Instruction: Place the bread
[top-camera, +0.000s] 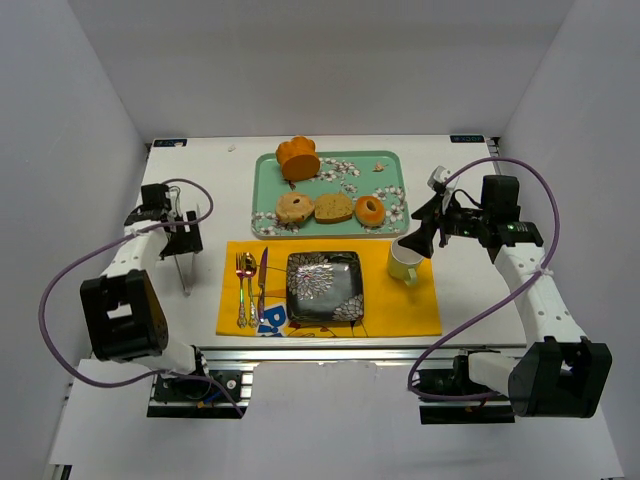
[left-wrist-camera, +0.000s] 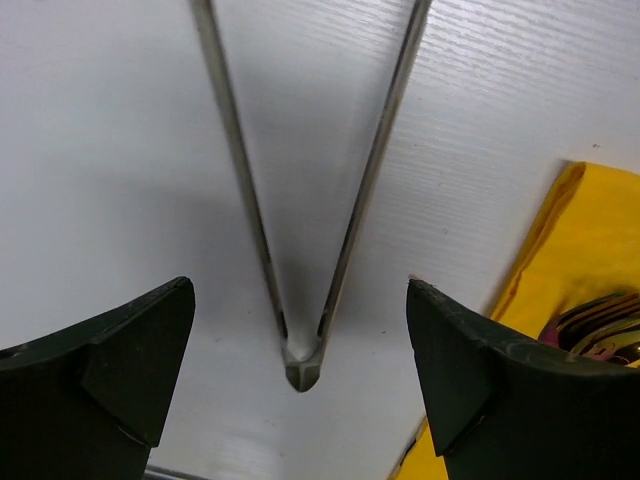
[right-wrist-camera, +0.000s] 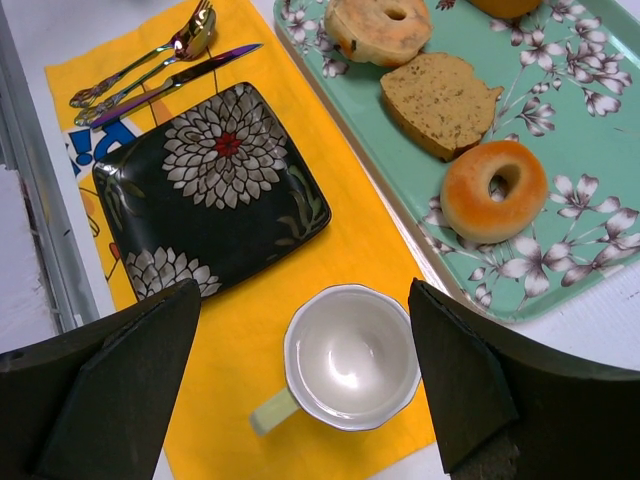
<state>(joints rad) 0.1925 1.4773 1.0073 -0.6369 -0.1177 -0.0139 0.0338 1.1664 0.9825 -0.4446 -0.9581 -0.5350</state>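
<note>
Upper centre of the top view: one teal flowered tray (top-camera: 266, 190) on the white counter (top-camera: 470, 300), with four baked pieces, all on the tray. At its upper left edge, one orange fluted cake (top-camera: 298, 157). Along the lower edge, a row of three: one pale bagel (top-camera: 295, 207) at left, one bread slice (top-camera: 334, 207) in the middle, one glazed ring (top-camera: 370, 210) at right. In the right wrist view, slice and ring just beside each other, contact unclear.

Below the tray, one yellow placemat (top-camera: 400, 305). On it, one black square plate (top-camera: 324, 286) with flower print and no food. Left of the plate, three pieces of cutlery side by side: fork (top-camera: 241, 290), spoon (top-camera: 250, 285), knife (top-camera: 262, 280). Right of the plate, one pale cup (top-camera: 404, 263), handle toward lower right.

Left of the placemat, one pair of metal tongs (top-camera: 186, 275) flat on the bare counter, arms spread toward the top of the left wrist view.

Left gripper (left-wrist-camera: 298, 300) spread wide over the tongs' joined end, gripping nothing. Right gripper (right-wrist-camera: 305, 290) also spread wide, above the cup, gripping nothing.
</note>
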